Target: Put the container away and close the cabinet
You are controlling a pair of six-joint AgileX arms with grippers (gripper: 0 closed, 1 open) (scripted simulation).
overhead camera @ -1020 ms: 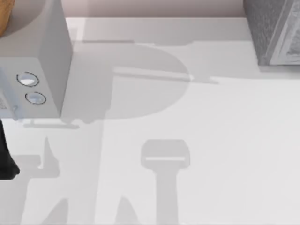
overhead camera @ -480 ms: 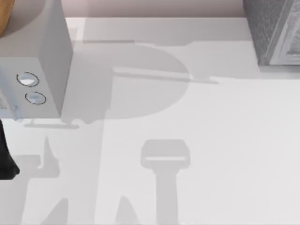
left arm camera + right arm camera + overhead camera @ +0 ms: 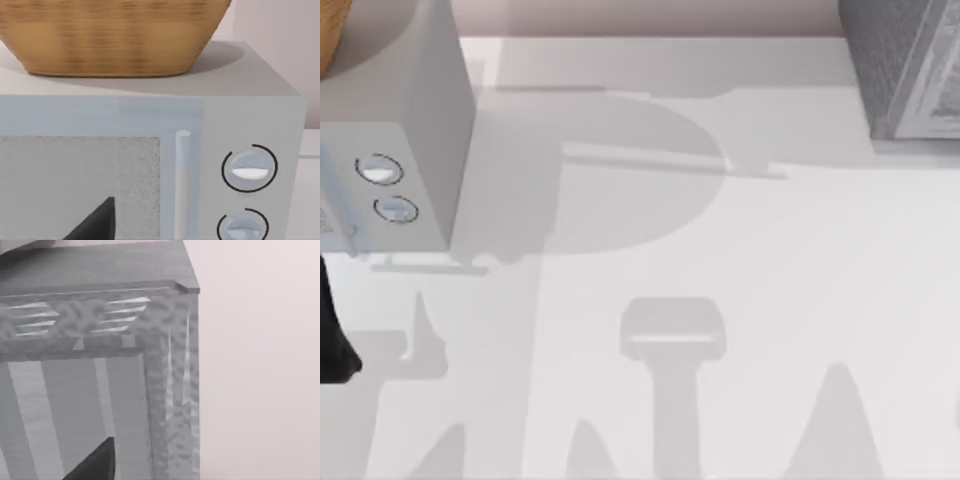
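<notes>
White table [image 3: 740, 260] carried broad grey shadows — a light grey box [image 3: 415, 130] with 2 dials stood left; pale wall [image 3: 650, 15] behind.

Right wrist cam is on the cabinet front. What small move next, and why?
Probably ease the right claw toward the pale framed door panel of the dark grey speckled cabinet: the panel looks flush, so it likely needs opening first. Left claw faces the dialled light grey box.

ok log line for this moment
cabinet: table's far right, door panel faces right wrist view | grey box: far left, basket on top | left arm: left edge
</notes>
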